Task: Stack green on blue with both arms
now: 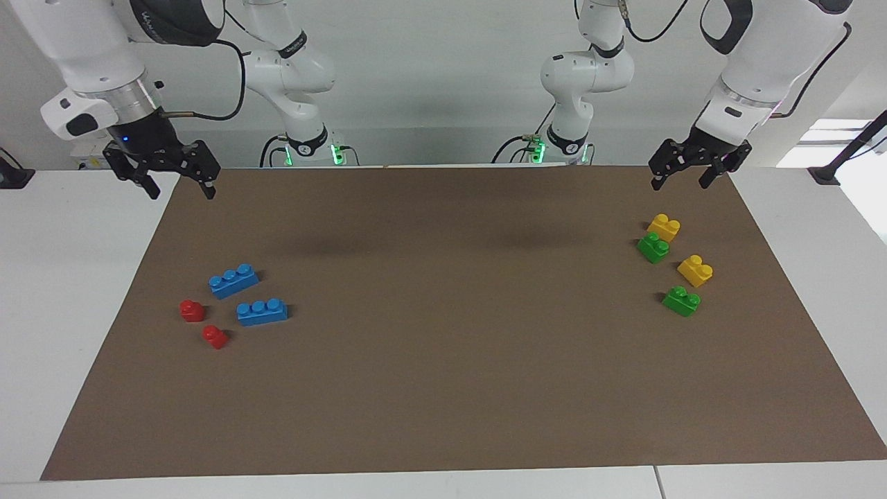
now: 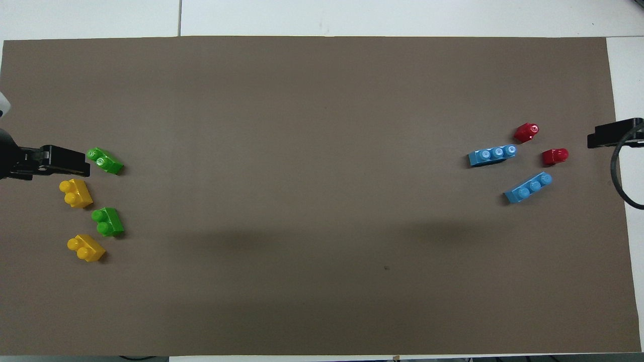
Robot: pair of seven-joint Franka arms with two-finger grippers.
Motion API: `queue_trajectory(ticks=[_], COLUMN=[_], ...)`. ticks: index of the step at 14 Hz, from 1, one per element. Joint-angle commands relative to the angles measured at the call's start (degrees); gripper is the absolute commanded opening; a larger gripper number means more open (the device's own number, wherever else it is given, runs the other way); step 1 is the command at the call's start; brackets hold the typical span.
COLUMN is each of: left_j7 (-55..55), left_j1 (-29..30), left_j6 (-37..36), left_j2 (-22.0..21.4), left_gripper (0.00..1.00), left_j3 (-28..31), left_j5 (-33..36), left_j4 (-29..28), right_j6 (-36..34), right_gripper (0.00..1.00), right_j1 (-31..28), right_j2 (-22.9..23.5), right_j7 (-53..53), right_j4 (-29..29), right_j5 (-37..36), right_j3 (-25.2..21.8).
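Two green two-stud bricks lie at the left arm's end of the mat, one nearer to the robots (image 1: 653,247) (image 2: 107,221) and one farther from them (image 1: 681,301) (image 2: 104,161). Two blue three-stud bricks lie at the right arm's end, one nearer (image 1: 233,280) (image 2: 528,187) and one farther (image 1: 262,312) (image 2: 492,155). My left gripper (image 1: 681,181) (image 2: 68,163) is open and empty, raised over the middle of the mat's edge at its own end, above the green and yellow bricks. My right gripper (image 1: 179,189) (image 2: 614,134) is open and empty, raised by the middle of the mat's edge at its own end.
Two yellow two-stud bricks (image 1: 664,226) (image 1: 695,270) lie among the green ones. Two small red one-stud bricks (image 1: 192,310) (image 1: 215,337) lie beside the blue ones, toward the right arm's end. The brown mat (image 1: 443,388) covers the white table.
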Motion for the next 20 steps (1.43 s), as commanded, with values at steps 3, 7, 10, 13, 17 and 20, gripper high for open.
queue_trajectory(ticks=[3, 7, 10, 13, 17, 20], left_j7=[-0.01, -3.16, -7.64, -14.14, -22.23, -26.81], left_j1=[-0.76, -0.23, 0.21, 1.09, 3.2, 4.08], left_j6=[-0.4, -0.23, 1.17, 6.27, 11.37, 16.98], left_j2=[-0.06, -0.76, -1.37, -2.87, -4.19, -3.58], left_gripper=[1.0, 1.0, 1.0, 1.0, 1.0, 1.0], left_j3=[0.46, 0.55, 0.81, 0.99, 0.99, 0.99], left_j5=[0.79, 0.7, 0.7, 0.7, 0.62, 0.62], left_j4=[0.34, -0.97, -2.73, -6.85, -11.52, -14.85], right_j6=[1.97, 1.0, 0.92, 0.39, 0.39, -0.4], right_gripper=[0.99, 0.99, 0.99, 0.98, 0.96, 0.96], right_j1=[-0.54, 0.34, 0.34, 0.43, -0.27, -0.98], right_j2=[-0.85, -1.03, -1.03, -1.11, -0.15, 1.52], right_j7=[11.57, 25.65, 30.75, 38.13, 48.76, 54.22], right_j4=[-1.29, -1.55, -1.55, -1.64, -1.38, -0.5], right_j5=[1.11, 1.02, 1.02, 1.11, 6.64, 11.38], right_j3=[0.3, 0.39, 0.57, 0.74, 0.74, 0.13])
